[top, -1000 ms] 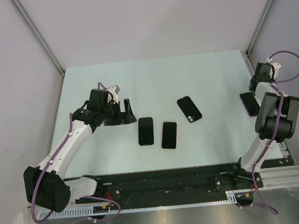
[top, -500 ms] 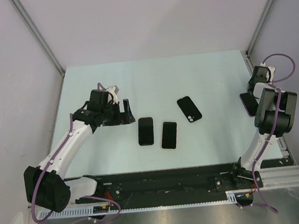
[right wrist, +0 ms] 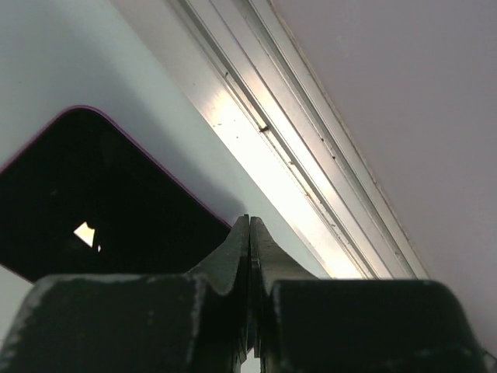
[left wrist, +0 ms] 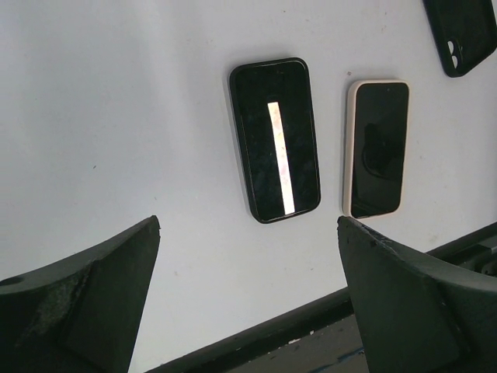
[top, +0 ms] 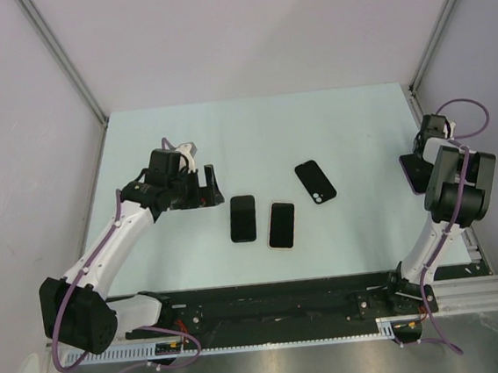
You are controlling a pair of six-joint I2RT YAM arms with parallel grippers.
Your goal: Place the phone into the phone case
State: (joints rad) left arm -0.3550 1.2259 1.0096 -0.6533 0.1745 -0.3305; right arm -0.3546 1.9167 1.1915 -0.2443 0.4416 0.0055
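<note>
While our left gripper (top: 211, 188) hangs wide open beside the black phone (left wrist: 276, 140), our right gripper (right wrist: 248, 233) sits pinched shut by the purple-edged phone (right wrist: 93, 202).

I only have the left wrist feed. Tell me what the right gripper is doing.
Observer: The right gripper is shut, with nothing between its fingers.
Operator: Give me its position.
Observer: It sits low at the far right edge of the table, beside the metal rail.
Operator: Name whatever lies near it.
Observer: A dark phone with a purple rim lies flat right by the fingertips. I cannot tell whether they touch it.
</note>
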